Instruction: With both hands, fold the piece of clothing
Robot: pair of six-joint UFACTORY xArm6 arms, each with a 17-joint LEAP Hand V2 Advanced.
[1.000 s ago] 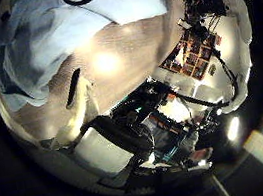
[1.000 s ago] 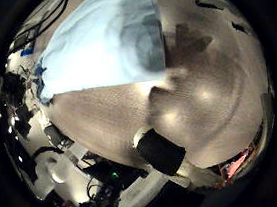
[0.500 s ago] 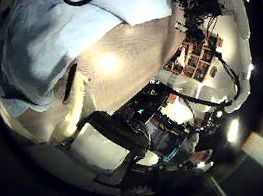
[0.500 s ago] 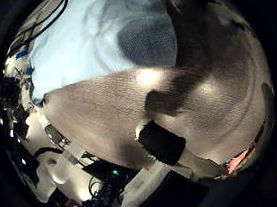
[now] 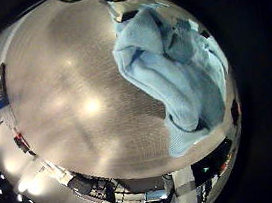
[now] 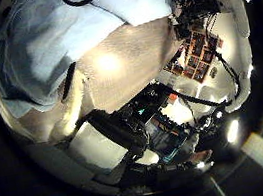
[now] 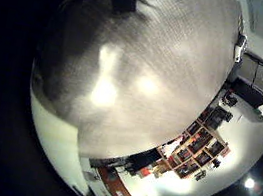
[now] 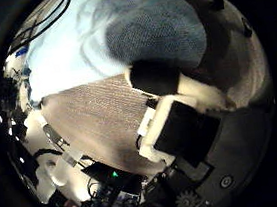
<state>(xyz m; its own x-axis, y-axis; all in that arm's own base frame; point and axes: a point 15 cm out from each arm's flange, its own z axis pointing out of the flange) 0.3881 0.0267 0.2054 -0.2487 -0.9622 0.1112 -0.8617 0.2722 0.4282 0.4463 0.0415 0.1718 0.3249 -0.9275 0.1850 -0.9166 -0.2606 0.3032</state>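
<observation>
Garment: crumpled, lying on table, below and just beside left palm; also fills far side of right thumb-side view.
Right hand: fingers bent in over cloth edge; contact w/ cloth: can't tell.
Left hand: finger state can't tell.

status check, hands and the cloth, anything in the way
Right hand over the table by the cloth, holding nothing. Left hand's fingers partly visible. Cloth rumpled on the table, unfolded. Nothing seen in the way.
</observation>
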